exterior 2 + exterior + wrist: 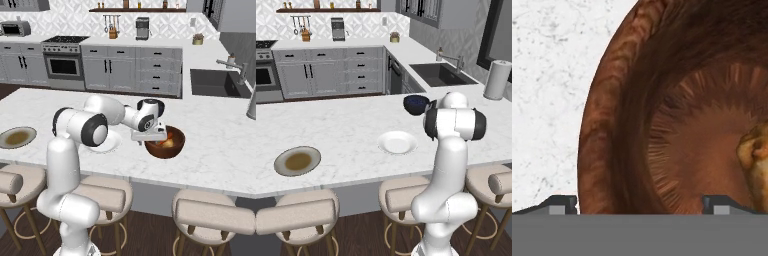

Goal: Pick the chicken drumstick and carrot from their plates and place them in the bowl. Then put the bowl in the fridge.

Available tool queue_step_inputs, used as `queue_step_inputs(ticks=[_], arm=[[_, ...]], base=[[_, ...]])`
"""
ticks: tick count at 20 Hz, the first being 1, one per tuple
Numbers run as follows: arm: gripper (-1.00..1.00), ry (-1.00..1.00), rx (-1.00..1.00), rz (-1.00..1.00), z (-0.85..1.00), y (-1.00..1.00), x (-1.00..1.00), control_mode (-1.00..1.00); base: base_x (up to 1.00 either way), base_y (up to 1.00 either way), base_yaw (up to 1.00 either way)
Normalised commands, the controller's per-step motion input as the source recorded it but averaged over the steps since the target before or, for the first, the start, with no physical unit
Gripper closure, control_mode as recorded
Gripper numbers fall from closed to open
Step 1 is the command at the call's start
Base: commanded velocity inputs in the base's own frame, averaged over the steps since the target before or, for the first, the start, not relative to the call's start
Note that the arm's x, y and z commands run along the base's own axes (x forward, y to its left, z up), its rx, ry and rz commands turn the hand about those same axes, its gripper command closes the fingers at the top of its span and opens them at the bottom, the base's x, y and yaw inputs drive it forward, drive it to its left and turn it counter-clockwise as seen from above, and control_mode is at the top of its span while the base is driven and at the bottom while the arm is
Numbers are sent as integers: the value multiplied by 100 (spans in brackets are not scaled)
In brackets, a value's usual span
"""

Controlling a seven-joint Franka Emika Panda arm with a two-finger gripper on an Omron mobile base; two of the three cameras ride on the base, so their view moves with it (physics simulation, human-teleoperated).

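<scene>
- Looking from the left base: the bowl (416,104) sits on the bench (346,132), hidden behind the arm.
- Right base: the end effector (148,136) hovers at the bowl's left rim.
- Hand view: jaws spread wide, straddling the rim, empty; chicken drumstick (755,162) lies inside.

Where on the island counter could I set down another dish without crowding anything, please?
Bare marble lies between the olive-grey plate and the white plate, and along the far edge behind both. It is crowded at the bowl, where the open gripper straddles its rim with the chicken drumstick inside.
</scene>
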Motion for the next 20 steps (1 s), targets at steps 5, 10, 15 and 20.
queue_step_inputs(ticks=[5, 10, 15, 20], arm=[[100, 0, -2, 0, -9, 0, 0, -100], [100, 0, 0, 0, 0, 0, 0, -100], [100, 0, 0, 0, 1, 0, -1, -100], [100, -2, -1, 1, 53, 0, -44, -100]], base=[[0, 0, 0], [0, 0, 0], [0, 0, 0], [0, 0, 0]])
